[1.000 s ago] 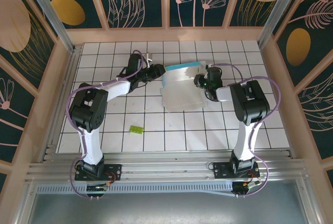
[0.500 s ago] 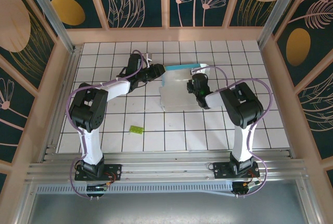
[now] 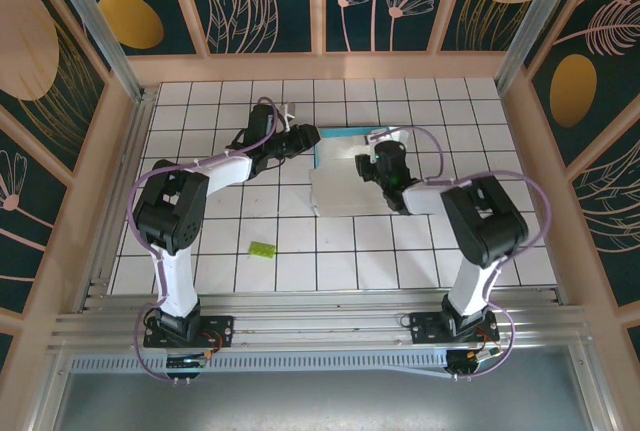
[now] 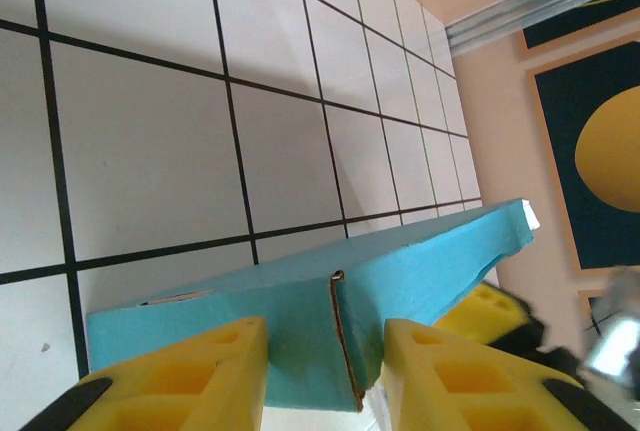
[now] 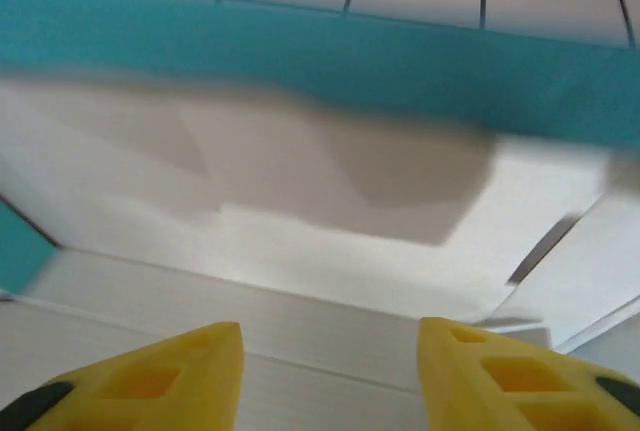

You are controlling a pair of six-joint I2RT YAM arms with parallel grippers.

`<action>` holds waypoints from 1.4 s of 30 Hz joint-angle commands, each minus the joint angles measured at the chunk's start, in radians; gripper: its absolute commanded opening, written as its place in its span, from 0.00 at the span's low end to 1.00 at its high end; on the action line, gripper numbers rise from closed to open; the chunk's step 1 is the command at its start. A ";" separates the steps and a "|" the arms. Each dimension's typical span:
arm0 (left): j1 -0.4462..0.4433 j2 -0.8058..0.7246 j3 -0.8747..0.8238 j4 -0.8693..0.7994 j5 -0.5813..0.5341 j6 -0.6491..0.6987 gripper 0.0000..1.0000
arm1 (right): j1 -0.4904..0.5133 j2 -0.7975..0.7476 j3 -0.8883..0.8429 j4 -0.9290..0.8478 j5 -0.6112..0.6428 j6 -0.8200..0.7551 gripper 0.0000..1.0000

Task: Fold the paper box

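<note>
The paper box [image 3: 340, 186] lies mid-table, white inside facing up, with a turquoise wall [image 3: 345, 133] standing along its far edge. My left gripper [image 3: 307, 137] is at the box's far left corner. In the left wrist view its yellow fingers [image 4: 200, 371] close from both sides on the turquoise corner flap [image 4: 320, 331], so the left gripper [image 4: 325, 336] is shut on it. My right gripper [image 3: 368, 165] hovers over the box's right half. In the right wrist view the right gripper [image 5: 328, 339] is open above the white panel [image 5: 330, 251], facing the turquoise wall [image 5: 350, 61].
A small lime-green piece [image 3: 262, 248] lies on the tiled table [image 3: 230, 101] near the left arm's base side. Wooden walls [image 3: 330, 66] fence the table at the back and both sides. A metal rail [image 3: 320, 323] carries both arm bases at the near edge.
The right gripper has opened its jaws and shifted a little left over the box. The left gripper holds its place at the corner.
</note>
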 commanded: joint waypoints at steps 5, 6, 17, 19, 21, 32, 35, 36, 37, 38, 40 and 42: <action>-0.008 -0.005 0.014 -0.004 0.016 -0.003 0.35 | -0.225 -0.233 -0.093 -0.032 -0.397 0.033 0.91; -0.007 -0.005 0.015 -0.004 0.017 -0.004 0.35 | -0.248 -0.243 -0.104 -0.033 -0.434 0.009 0.99; -0.012 -0.013 0.010 -0.005 0.019 -0.003 0.35 | -0.379 -0.021 0.094 -0.227 -0.527 -0.095 0.88; -0.012 -0.016 0.008 -0.009 0.020 -0.002 0.35 | -0.385 0.010 0.124 -0.236 -0.530 -0.091 0.83; -0.012 -0.016 0.011 -0.013 0.022 0.001 0.35 | -0.391 0.036 0.157 -0.253 -0.534 -0.097 0.76; -0.019 0.009 0.046 -0.022 0.031 -0.002 0.35 | -0.353 0.047 0.173 -0.294 -0.497 -0.112 0.26; -0.021 0.018 0.052 -0.021 0.032 -0.003 0.35 | -0.338 0.030 0.171 -0.309 -0.504 -0.107 0.19; -0.021 0.020 0.054 -0.021 0.032 -0.004 0.35 | -0.336 0.024 0.168 -0.306 -0.513 -0.088 0.17; -0.021 0.022 0.055 -0.019 0.031 -0.003 0.35 | -0.337 0.020 0.162 -0.293 -0.528 -0.059 0.15; -0.022 0.025 0.058 -0.021 0.029 -0.004 0.35 | -0.337 0.015 0.157 -0.283 -0.535 -0.028 0.14; -0.023 0.030 0.059 -0.022 0.029 -0.003 0.35 | -0.337 0.010 0.140 -0.250 -0.541 0.053 0.13; -0.023 0.033 0.059 -0.022 0.029 -0.003 0.35 | -0.336 0.010 0.117 -0.206 -0.574 0.118 0.14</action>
